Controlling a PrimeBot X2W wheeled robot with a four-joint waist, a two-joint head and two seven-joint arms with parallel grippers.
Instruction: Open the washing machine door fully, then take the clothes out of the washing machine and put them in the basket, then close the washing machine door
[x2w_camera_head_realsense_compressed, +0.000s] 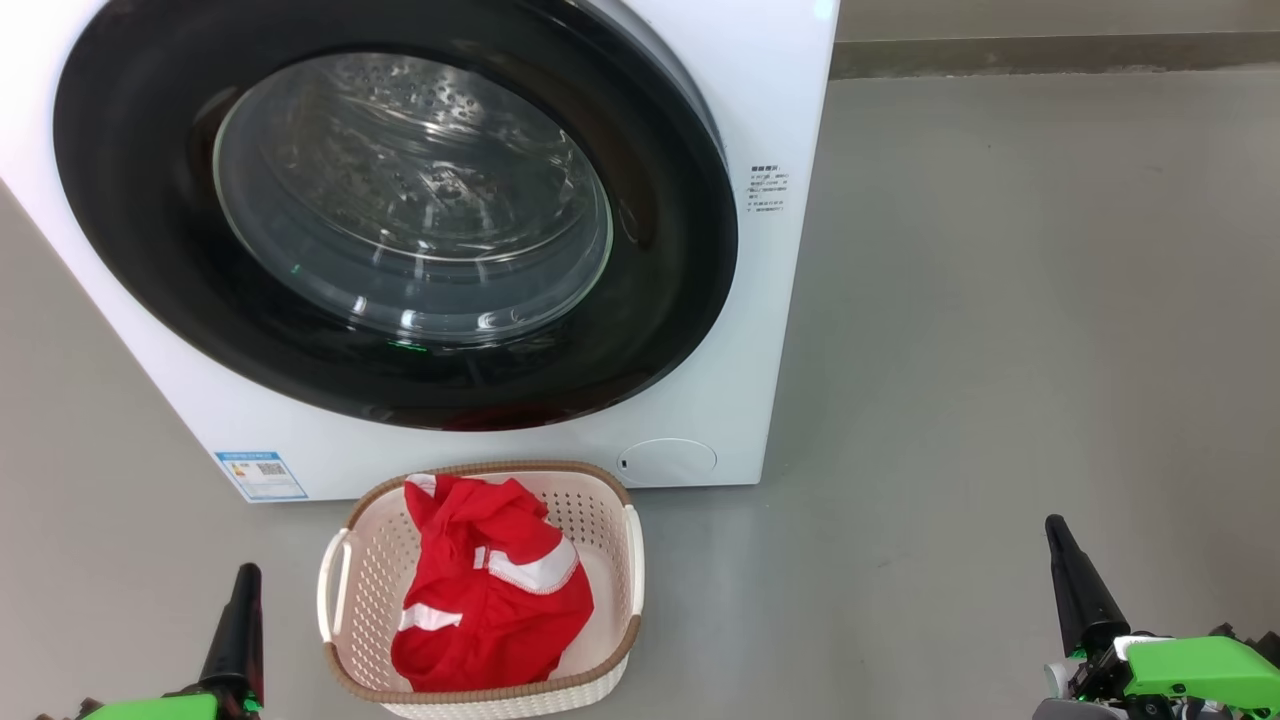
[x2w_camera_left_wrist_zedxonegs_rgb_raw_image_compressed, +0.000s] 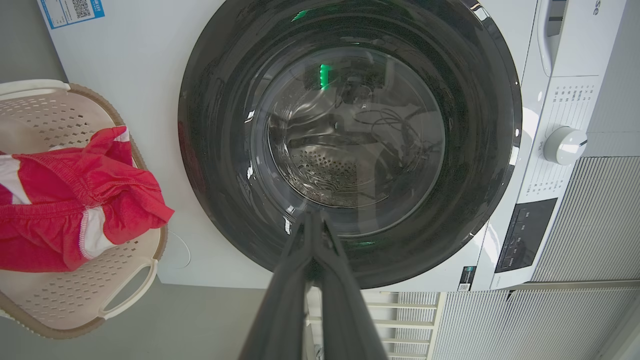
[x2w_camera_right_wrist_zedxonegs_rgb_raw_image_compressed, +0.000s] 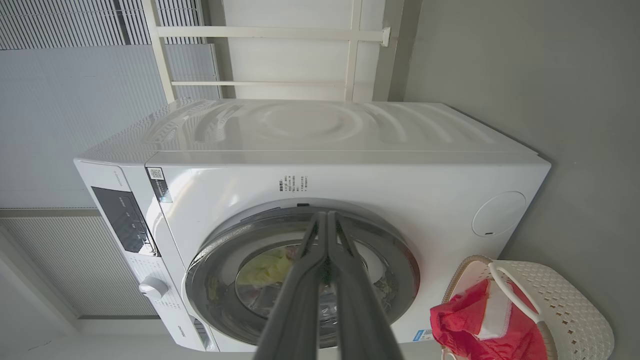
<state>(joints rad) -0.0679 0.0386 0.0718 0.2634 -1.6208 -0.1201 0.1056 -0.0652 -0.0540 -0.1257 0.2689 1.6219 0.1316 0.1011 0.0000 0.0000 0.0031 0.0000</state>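
Clearly, the washing machine door (x2w_camera_head_realsense_compressed: 400, 210) is shut; the clothes (x2w_camera_head_realsense_compressed: 490, 600) are heaped in the basket (x2w_camera_head_realsense_compressed: 600, 515) below; left gripper (x2w_camera_head_realsense_compressed: 247, 572) and right gripper (x2w_camera_head_realsense_compressed: 1053, 525) jaws are clenched, empty.

The floor (x2w_camera_head_realsense_compressed: 1000, 300) is smooth, plain grey with a dull sheen, and it runs back to a darker strip at the foot of the wall (x2w_camera_head_realsense_compressed: 1050, 20). The washing machine (x2w_camera_head_realsense_compressed: 790, 130) stands directly on it, a big white box that looks tilted in the head view. The basket (x2w_camera_head_realsense_compressed: 500, 466) also stands on the floor, just in front of the machine's lower front edge; whether the two touch cannot be told
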